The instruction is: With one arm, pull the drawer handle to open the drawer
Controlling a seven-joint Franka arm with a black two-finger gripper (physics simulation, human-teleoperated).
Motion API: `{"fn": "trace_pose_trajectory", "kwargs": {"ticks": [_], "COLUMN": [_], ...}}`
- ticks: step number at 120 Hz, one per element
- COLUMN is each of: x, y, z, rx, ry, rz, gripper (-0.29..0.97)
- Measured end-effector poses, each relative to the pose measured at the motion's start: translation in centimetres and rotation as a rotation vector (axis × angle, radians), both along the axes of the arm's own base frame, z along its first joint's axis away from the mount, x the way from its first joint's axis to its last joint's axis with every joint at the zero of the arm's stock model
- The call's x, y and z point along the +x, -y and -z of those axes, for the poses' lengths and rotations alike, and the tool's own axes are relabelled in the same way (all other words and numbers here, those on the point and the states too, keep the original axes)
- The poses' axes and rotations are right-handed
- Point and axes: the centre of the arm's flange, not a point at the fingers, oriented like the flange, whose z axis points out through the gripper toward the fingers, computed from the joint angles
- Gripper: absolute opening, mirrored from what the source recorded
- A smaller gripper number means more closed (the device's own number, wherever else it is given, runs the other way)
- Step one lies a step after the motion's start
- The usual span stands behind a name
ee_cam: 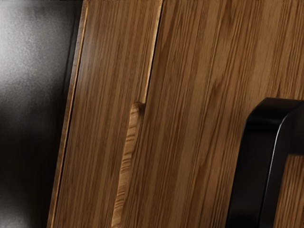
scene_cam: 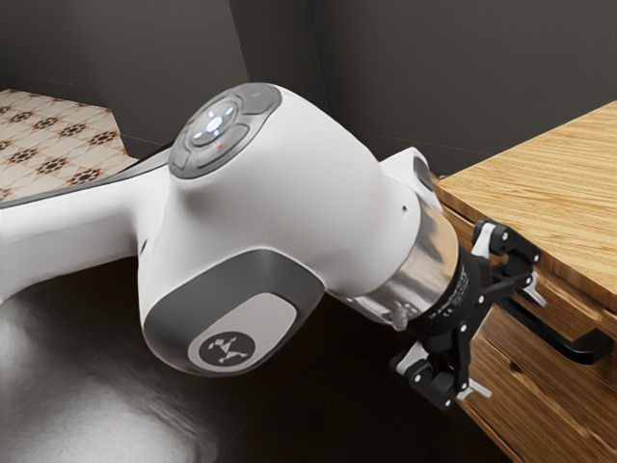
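While my jaws stand apart astride the black drawer handle [scene_cam: 569, 342], lower right of the exterior frame, I'm at the grasping step. Next, I judge: clamp it, then pull straight off the drawer front [scene_cam: 540, 391].

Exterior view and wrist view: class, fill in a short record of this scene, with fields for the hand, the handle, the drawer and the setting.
hand: black, open, at the handle's near end
drawer handle: black bar standing off the front
drawer front: wood, looks flush, not yet pulled out
cabinet top: same wood
arm: white, coming from the exterior view's left
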Motion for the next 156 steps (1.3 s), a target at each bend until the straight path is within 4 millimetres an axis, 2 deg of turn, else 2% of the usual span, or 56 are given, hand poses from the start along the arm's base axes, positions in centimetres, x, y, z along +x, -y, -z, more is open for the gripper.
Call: {"fn": "trace_pose_trajectory", "kwargs": {"ticks": [25, 61, 85, 111, 129, 156], "x": [0.8, 1.0, 0.7, 0.3, -0.3, -0.7], "y": [0.0, -0.2, -0.6, -1.0, -2.0, -2.4], "z": [1.1, 1.1, 0.7, 1.6, 0.8, 1.4], "rx": [0.011, 0.007, 0.003, 0.015, 0.005, 0.013], "ry": [-0.014, -0.015, -0.016, -0.038, -0.036, -0.050], "rz": [-0.016, -0.029, -0.032, -0.034, -0.040, -0.037], "gripper": [0.66, 0.66, 0.66, 0.66, 0.66, 0.66]}}
